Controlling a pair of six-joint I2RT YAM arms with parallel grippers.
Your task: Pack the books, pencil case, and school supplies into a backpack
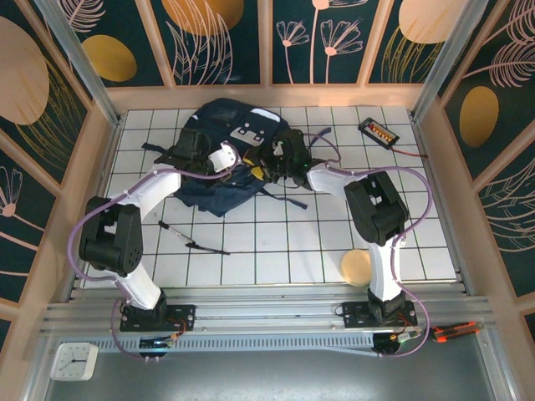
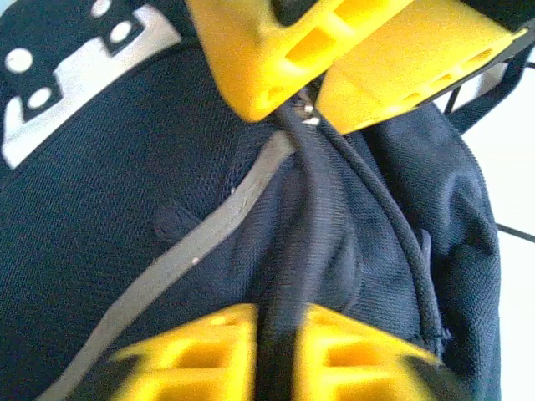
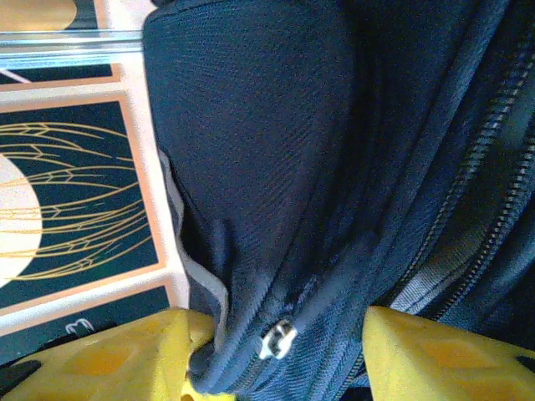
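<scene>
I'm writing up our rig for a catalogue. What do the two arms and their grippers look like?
Both the left arm and right arm have white links between bulky black joint housings. A lavender cable loops along each. The left gripper and right gripper carry chunky bright yellow fingers with recessed rectangular pockets.

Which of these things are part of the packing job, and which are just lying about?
Part of the job:
backpack

Just lying about:
thin black pen
round tan disc
black device with orange buttons
small clock
</scene>
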